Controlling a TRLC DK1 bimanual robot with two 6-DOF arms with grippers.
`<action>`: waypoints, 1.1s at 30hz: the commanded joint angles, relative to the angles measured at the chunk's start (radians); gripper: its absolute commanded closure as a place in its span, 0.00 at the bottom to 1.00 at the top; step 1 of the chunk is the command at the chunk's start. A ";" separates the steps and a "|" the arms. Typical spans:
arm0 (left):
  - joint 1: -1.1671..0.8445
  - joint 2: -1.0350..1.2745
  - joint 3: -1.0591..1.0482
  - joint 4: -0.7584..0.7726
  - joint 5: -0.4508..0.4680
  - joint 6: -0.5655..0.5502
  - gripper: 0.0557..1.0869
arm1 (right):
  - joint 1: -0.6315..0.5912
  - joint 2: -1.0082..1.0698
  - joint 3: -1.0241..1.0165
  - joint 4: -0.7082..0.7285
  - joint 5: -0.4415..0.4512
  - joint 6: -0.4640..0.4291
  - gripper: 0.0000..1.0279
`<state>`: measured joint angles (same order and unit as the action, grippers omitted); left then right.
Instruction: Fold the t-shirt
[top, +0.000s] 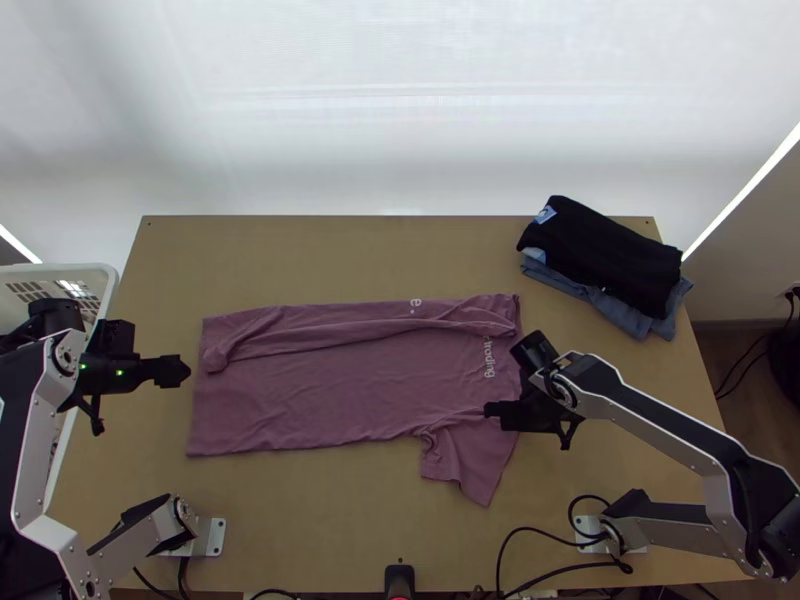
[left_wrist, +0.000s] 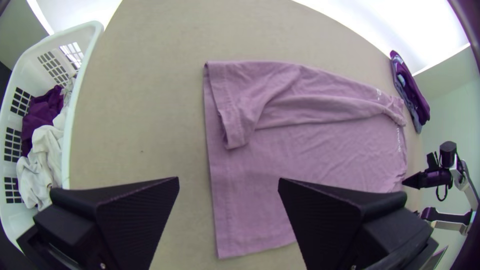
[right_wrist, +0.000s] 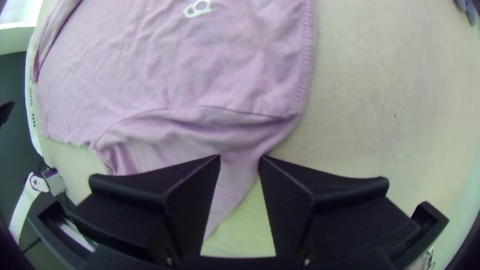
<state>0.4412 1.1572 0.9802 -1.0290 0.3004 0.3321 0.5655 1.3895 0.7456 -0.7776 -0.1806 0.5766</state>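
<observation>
Right pincer: the right pincer (right_wrist: 240, 157) is by the t-shirt's near sleeve (top: 468, 458). Its two fingers are apart, with a gap between them. I can't tell if it touches the cloth.
Left pincer: the left pincer (top: 176, 371) is spread wide. It is near the left edge of the surface (top: 320, 250), just beside the t-shirt's bottom end.
T-shirt: the t-shirt (top: 320, 395) lies in the middle of the surface. The bottom end points to the left edge, and the neck end to the right edge.
Far side: it is folded in once, long ways. The flap (top: 290, 335) is wide at the bottom end and a bit wrinkly.
Near sleeve: it sticks out toward the near edge, with a little bunch where it meets the body.
Next job: I think the near side and its sleeve need to go over toward the middle.
What could go wrong: if the right pincer grabs too little cloth, the sleeve could slip out. If it grabs too much, the whole t-shirt could slide. The bunch could make a lump inside the fold. If just one pincer pulls, the t-shirt could twist, and the loose flap could flop open.
Pile: black cloth (top: 600, 255) sits on blue cloth (top: 632, 316) at the far right corner. A big swing of the right arm could bump it.
Basket: a white basket (top: 92, 269) stands by the left edge, with purple and white clothes inside.
</observation>
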 joint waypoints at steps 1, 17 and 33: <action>0.027 -0.016 -0.028 -0.045 -0.026 0.105 0.06 | 0.045 0.028 -0.029 0.023 -0.007 0.014 0.98; -0.096 -0.016 -0.213 -0.226 -0.319 0.417 0.06 | 0.042 0.000 -0.032 0.028 -0.007 0.008 0.97; -0.197 0.207 -0.282 -0.023 -0.340 0.271 0.11 | 0.039 -0.015 -0.037 0.028 -0.007 -0.003 0.97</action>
<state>0.2474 1.3338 0.7246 -1.0779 -0.0391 0.6170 0.6121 1.3911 0.7391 -0.7483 -0.1844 0.5755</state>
